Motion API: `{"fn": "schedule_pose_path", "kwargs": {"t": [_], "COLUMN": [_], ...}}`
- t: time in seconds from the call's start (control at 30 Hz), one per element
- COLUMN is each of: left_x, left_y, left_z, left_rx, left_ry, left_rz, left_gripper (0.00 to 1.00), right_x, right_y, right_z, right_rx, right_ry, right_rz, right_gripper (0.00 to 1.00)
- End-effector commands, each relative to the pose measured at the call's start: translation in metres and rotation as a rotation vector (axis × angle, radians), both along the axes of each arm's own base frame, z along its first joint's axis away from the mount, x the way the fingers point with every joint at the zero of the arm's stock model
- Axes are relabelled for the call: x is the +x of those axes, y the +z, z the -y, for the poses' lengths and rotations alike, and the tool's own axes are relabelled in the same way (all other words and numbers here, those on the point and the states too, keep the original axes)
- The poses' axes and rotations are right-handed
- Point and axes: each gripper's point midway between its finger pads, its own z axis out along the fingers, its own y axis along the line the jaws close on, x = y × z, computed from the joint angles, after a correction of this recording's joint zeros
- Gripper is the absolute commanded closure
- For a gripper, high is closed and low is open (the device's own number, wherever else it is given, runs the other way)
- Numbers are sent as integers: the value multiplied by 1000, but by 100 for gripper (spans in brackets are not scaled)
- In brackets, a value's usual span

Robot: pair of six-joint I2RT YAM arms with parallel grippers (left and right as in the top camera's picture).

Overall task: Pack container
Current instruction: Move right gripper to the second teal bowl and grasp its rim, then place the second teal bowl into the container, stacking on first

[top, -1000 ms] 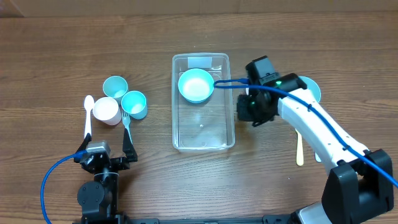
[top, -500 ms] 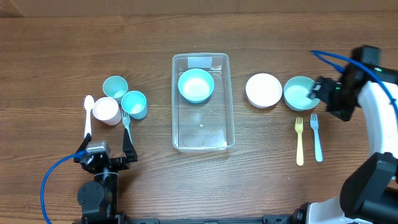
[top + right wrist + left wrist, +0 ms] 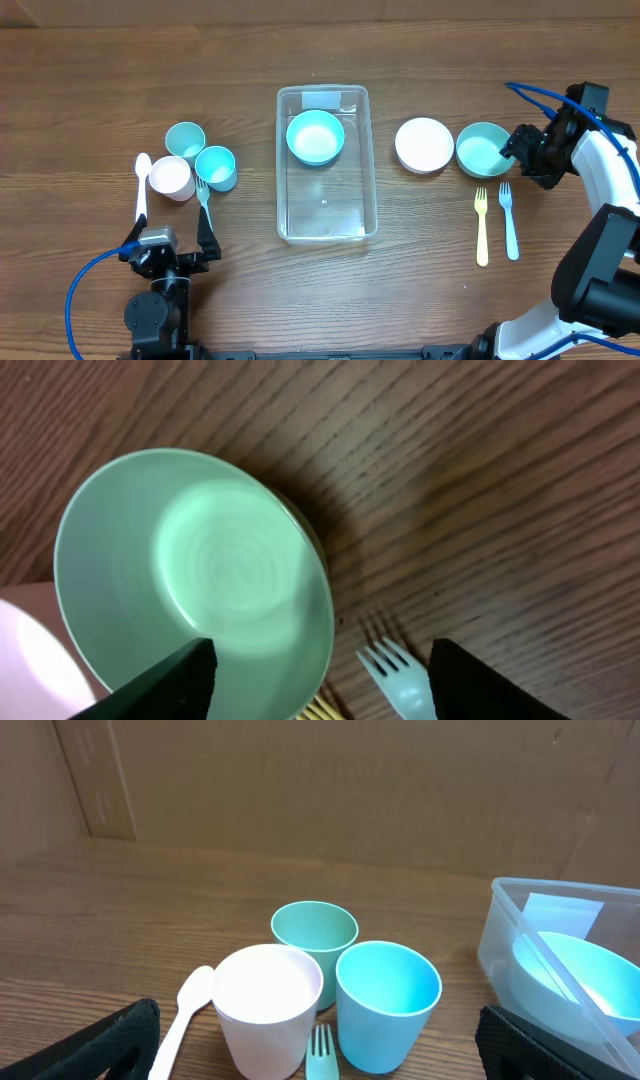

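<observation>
The clear container sits mid-bench, a blue bowl in its far end. It looks light, with thin, slick walls that may flex, so a long-side rim seems the firmest hold. The right tool, jaws apart, hovers over a green bowl near the right edge, beside a white bowl and a yellow fork. The left tool sits wide open at the near edge, just short of the cups. Nothing blocks the container.

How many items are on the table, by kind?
Container: 1
Bowls: 3, teal bowl, white bowl, green bowl
Cups: 3, green cup, white cup, blue cup
Forks: 3, teal fork, yellow fork, blue fork
Spoon: 1
Total: 11
</observation>
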Motion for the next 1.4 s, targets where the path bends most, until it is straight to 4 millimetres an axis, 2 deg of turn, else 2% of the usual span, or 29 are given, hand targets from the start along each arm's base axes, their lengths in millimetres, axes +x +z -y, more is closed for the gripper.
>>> {"fn": "schedule_pose_path", "kwargs": {"t": [0.0, 0.1, 0.37, 0.4, 0.5, 0.53, 0.6, 0.63, 0.87, 0.93, 1.1, 1.3, 1.37], "left_x": [0, 0, 0, 0, 0, 0, 0, 0, 0, 0, 0, 0, 0], "left_y": [0, 0, 0, 0, 0, 0, 0, 0, 0, 0, 0, 0, 0], "left_z": [-1, -1, -1, -1, -1, -1, -1, -1, -1, -1, -1, -1, -1], "left_rx": [-17, -17, -17, -17, -17, -17, -17, -17, -17, -17, -17, -17, -17], "left_ry": [6, 6, 6, 6, 6, 6, 6, 6, 6, 6, 6, 6, 6], "left_rz": [5, 5, 5, 5, 5, 5, 5, 5, 5, 5, 5, 5, 5], "left_gripper": [0, 0, 0, 0, 0, 0, 0, 0, 0, 0, 0, 0, 0], "right_x": [-2, 1, -4, -4, -3, -3, -3, -2, 0, 0, 8, 18, 19], "right_y": [-12, -19, -42, -44, -45, -45, -45, -44, -43, -42, -22, 41, 74], "right_z": [-4, -12, -14, -14, -14, -14, -16, -18, -19, -12, -8, -11, -22], "right_rx": [13, 51, 29, 28, 27, 27, 34, 43, 46, 10, -13, -65, -94], "right_ry": [2, 21, 48, 48, 48, 48, 49, 53, 54, 44, 43, 58, 87], "right_rz": [-6, 28, 51, 56, 61, 61, 62, 65, 74, 68, 107, 221, 275], "right_gripper": [33, 41, 51, 57, 64, 69, 85, 88, 93, 94, 96, 96, 96]}}
